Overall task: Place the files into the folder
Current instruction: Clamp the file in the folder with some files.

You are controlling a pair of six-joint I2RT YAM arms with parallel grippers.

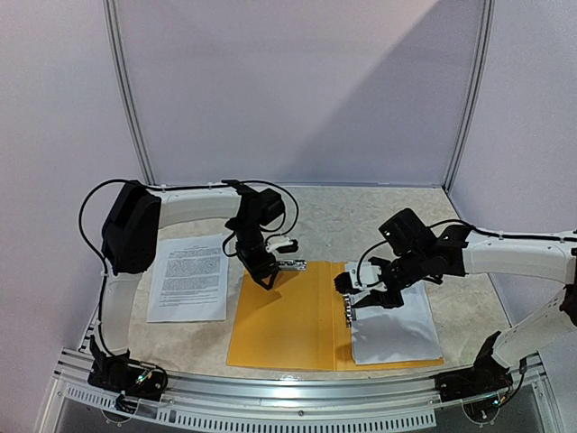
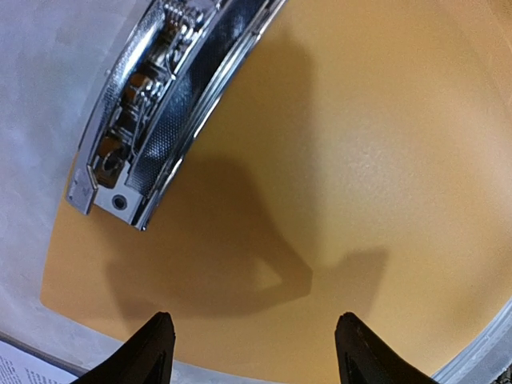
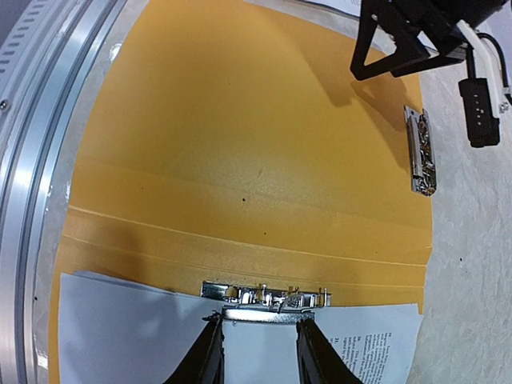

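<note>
The papers (image 1: 187,280) are thin and floppy, so pinch an edge. A few sheets lie in the open folder (image 1: 279,325), one beside it. Left claw (image 2: 252,352) is apart. Right claw (image 3: 260,352) is at the clip (image 3: 264,296); squeezing or not, I cannot tell.

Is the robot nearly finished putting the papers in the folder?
About halfway. Done: a few white paper sheets lie in the open orange-yellow plastic folder. Under way: the right gripper is at the silver metal clip at those sheets' edge. Still to do: a printed white sheet on the beige table, outside the folder.
</note>
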